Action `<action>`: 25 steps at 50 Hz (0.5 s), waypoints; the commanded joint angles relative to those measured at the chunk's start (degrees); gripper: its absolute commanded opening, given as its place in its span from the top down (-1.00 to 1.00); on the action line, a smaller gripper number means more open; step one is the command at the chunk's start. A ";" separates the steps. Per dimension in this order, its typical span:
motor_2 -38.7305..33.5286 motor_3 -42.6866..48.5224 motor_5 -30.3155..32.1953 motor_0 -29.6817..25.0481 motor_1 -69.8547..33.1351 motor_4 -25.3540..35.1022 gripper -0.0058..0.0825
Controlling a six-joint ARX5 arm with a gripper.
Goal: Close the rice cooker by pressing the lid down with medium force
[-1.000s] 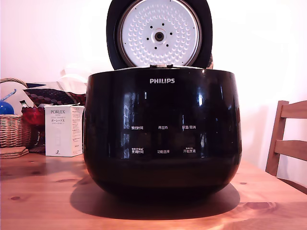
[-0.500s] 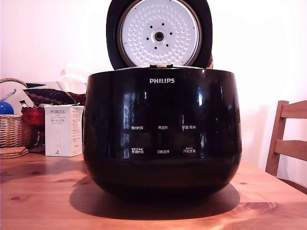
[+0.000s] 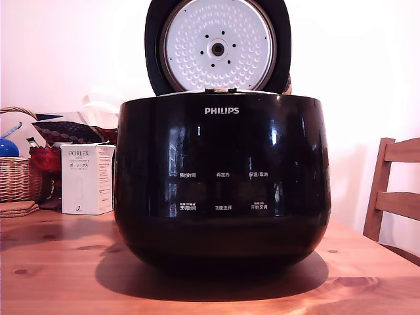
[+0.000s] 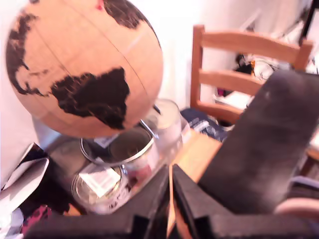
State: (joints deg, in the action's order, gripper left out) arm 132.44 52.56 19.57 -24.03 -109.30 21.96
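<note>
Rice cooker (image 3: 222, 180) sits in the middle of the wooden table (image 3: 59, 275), filling most of my exterior view, with its PHILIPS logo and rows of small white button labels facing the camera. Its lid (image 3: 217, 46) stands open and upright behind the rim, hinged at the back. The dimpled silver inner disc and its central hole are turned toward me.

I see the gripper (image 4: 170, 199) through the wrist camera only. Its two dark fingers (image 4: 149, 204) lie almost together, with just a thin sliver of orange-brown surface showing between them, and nothing is caught in that gap. Just beside the fingers is a broad, dark, blurred slab (image 4: 269, 144); I can't tell for certain what it is.

On the exterior view's left, behind the cooker, a white PORLEX box (image 3: 86, 178) stands upright on the table. Farther left is a wicker basket (image 3: 20, 177) with a blue rounded object (image 3: 8, 147) above it. On the exterior view's right a wooden chair (image 3: 394, 197) stands at the table's edge.

The wrist camera also takes in a tan globe (image 4: 84, 64) with dark continents, some glass jars (image 4: 127, 154) clustered under it, and a wooden chair back (image 4: 244, 64) against the pale wall.
</note>
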 commanded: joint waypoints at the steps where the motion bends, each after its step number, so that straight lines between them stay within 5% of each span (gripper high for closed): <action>1: -0.20 0.63 0.44 -1.01 -1.07 0.15 0.92; 25: 2.14 11.63 2.97 -4.13 -0.94 0.74 0.92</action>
State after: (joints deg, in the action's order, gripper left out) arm 132.99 63.20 22.02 -27.68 -109.30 22.46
